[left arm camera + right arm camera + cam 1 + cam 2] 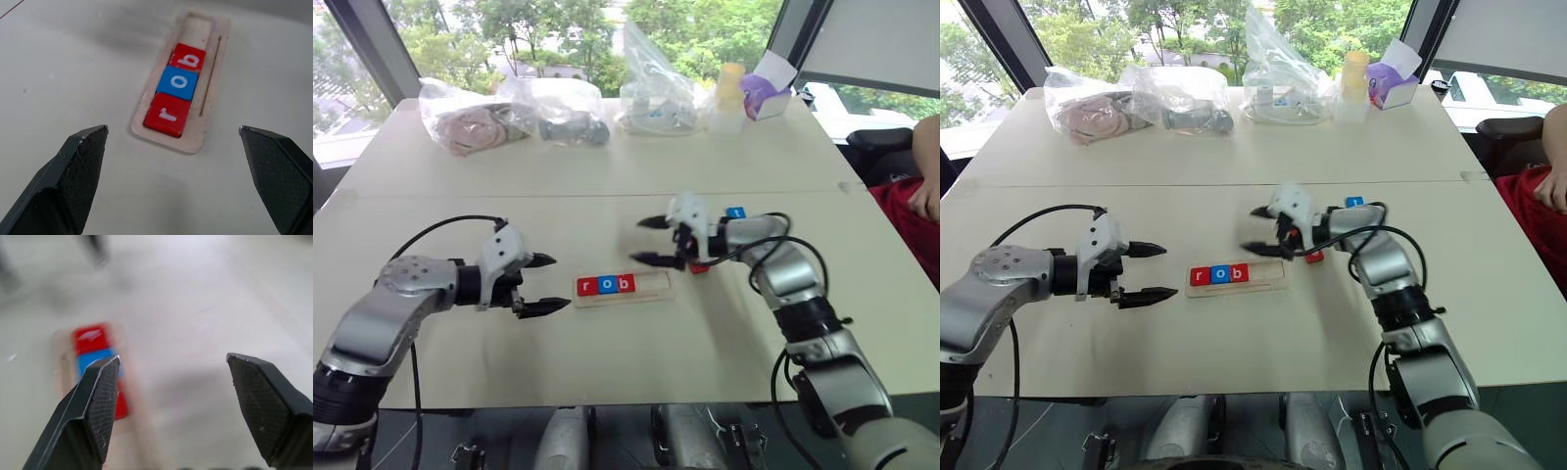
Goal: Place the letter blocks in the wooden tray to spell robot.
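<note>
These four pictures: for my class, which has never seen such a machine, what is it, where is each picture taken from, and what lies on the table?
It is a two-armed humanoid robot. Two pictures come from cameras in its head, two from cameras on its wrists, looking along black fingers. The left gripper and right gripper are both open and hold nothing. On the table lies a wooden tray holding letter blocks r, o, b. One blue block and one red block lie beside the right arm. Plastic bags sit at the far edge.

five letter blocks (606, 285), one wooden tray (651, 286)
</note>
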Robot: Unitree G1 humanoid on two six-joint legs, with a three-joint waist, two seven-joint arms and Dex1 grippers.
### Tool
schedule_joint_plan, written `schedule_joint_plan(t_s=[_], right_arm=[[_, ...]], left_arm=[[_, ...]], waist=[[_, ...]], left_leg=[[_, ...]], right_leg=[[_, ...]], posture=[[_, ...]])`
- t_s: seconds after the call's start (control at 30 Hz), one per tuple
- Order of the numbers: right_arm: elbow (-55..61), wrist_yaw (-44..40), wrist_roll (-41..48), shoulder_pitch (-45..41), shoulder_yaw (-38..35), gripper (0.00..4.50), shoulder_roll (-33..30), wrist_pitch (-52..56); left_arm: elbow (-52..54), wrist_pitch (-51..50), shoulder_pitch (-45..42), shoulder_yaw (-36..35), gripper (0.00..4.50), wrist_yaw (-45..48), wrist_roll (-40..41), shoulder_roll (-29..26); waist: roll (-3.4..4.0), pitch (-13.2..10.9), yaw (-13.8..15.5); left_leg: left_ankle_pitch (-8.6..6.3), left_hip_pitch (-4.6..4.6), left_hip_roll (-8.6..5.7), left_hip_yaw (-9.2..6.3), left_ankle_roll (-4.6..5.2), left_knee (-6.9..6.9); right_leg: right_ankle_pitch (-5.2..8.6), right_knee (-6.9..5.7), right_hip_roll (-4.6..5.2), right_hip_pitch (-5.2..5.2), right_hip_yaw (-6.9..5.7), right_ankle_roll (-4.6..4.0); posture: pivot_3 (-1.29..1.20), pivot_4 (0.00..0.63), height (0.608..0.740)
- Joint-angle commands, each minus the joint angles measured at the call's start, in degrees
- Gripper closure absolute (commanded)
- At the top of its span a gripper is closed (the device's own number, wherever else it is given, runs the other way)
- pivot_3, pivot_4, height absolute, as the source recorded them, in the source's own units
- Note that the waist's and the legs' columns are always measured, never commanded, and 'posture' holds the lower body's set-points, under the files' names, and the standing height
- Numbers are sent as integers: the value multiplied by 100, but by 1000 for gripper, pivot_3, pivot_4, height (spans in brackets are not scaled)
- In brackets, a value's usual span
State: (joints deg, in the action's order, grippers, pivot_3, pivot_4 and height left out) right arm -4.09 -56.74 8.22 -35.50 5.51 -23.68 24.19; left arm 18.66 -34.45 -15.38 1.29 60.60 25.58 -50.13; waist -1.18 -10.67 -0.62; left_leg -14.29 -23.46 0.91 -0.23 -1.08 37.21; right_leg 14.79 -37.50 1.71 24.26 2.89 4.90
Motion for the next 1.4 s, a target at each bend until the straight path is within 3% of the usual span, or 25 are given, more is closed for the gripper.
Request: schedule_joint_plan(t_s=[0.03,0.23,0.37,0.9,1.0,1.1,1.3,1.4], right_arm=[[1432,1371,80,601,-755,912,108,1531],[3436,3076,-148,1561,-912,912,699,3464],[3449,3957,-477,1875,-749,912,1078,3698],[2403,4028,-305,1964,-320,912,1003,3107],[2379,4012,-262,1991,-309,1859,994,3091],[2369,4024,-263,1977,-286,3338,989,3073],[2612,4488,-370,1952,-701,3328,1063,3111],[3037,4939,-458,2048,-1254,3328,1103,3514]], left_arm=[[363,-25,-256,128,0,171,185,58],[240,48,-675,423,0,228,77,224],[-254,125,-993,594,0,197,-27,488],[-456,261,-930,603,0,58,-295,707],[-436,289,-847,588,0,2,-311,707],[-449,342,-790,610,0,-26,-349,721],[-442,425,-849,752,0,-1,-410,869],[-340,427,-984,939,0,81,-401,1019]], waist=[[0,0,-1],[2,1,-79],[2,5,-110],[0,6,-191],[-2,7,-189],[-2,7,-188],[-2,7,-183],[-1,7,-146]], left_leg=[[0,-1,-1,1,0,0],[1,5,-1,6,0,-1],[6,7,-2,5,-7,2],[6,4,-4,4,-8,0],[6,5,-4,3,-8,0],[6,5,-3,3,-8,0],[6,4,-3,4,-8,0],[6,2,-4,3,-8,0]], right_leg=[[0,0,0,0,0,0],[1,-2,-18,4,5,-2],[0,-5,-26,4,5,-4],[0,-3,-22,4,7,-2],[0,-3,-22,3,6,-2],[0,-4,-22,3,7,-2],[0,-3,-21,3,6,-2],[0,-3,-19,4,6,-2]], posture=[[0,150,740],[0,150,740],[0,150,740],[0,150,740],[0,150,740],[0,150,740],[0,150,740],[0,150,740]])
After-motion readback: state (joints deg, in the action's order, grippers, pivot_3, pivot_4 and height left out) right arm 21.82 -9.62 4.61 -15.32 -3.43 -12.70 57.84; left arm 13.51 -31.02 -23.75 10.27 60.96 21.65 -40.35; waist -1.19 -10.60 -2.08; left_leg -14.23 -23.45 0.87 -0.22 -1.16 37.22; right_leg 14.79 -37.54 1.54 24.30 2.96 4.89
